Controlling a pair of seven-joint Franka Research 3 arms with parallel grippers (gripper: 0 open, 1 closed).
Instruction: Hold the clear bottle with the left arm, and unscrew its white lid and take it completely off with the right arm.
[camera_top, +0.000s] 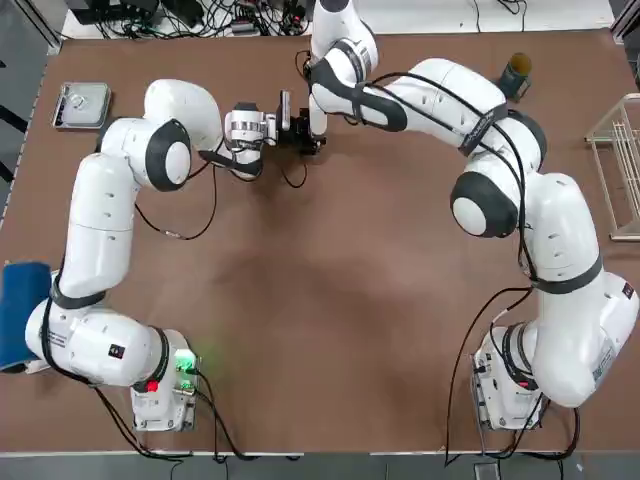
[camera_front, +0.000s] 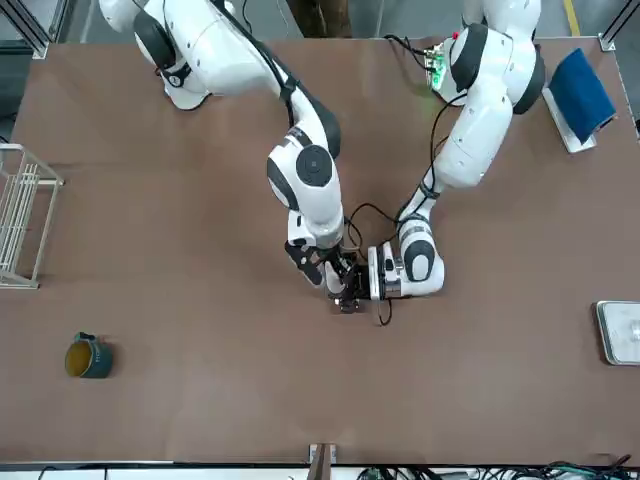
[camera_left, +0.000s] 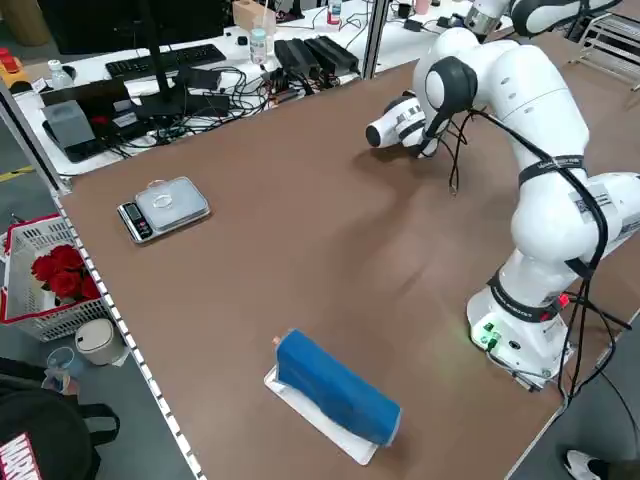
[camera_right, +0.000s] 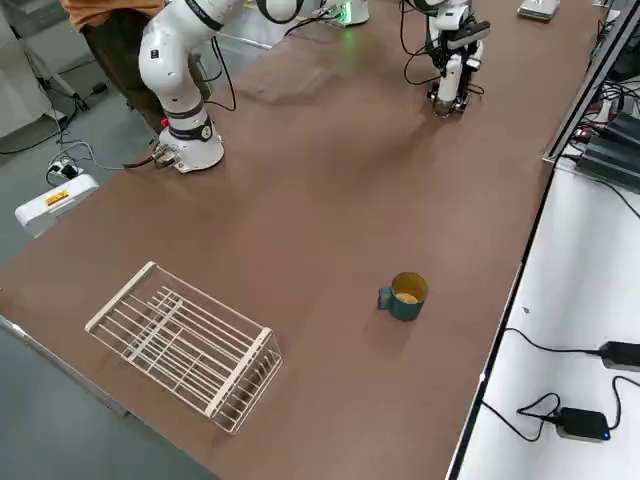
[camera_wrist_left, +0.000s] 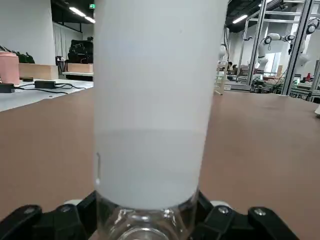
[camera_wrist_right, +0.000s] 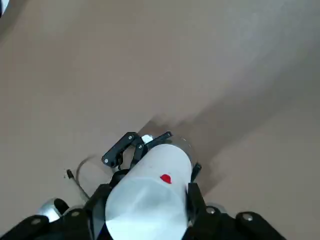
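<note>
The clear bottle (camera_wrist_left: 145, 226) stands upright on the brown table (camera_top: 330, 300), far from the bases and a little left of centre. My left gripper (camera_wrist_left: 147, 220) reaches in level from the left, its jaws shut on the glass body just under the cap. The white lid (camera_wrist_left: 150, 100) rises tall above it. In the right wrist view the white lid (camera_wrist_right: 150, 197) shows its rounded top with a red dot. My right gripper (camera_wrist_right: 145, 202) comes down from above with a finger on each side of the cap. Both grippers meet at the bottle (camera_front: 347, 290).
A squat green mug (camera_top: 516, 72) stands at the far right. A wire rack (camera_top: 622, 165) sits at the right edge. A small scale (camera_top: 82, 105) lies far left, and a blue roll (camera_top: 22, 315) at the left edge. Cables trail beside the left wrist.
</note>
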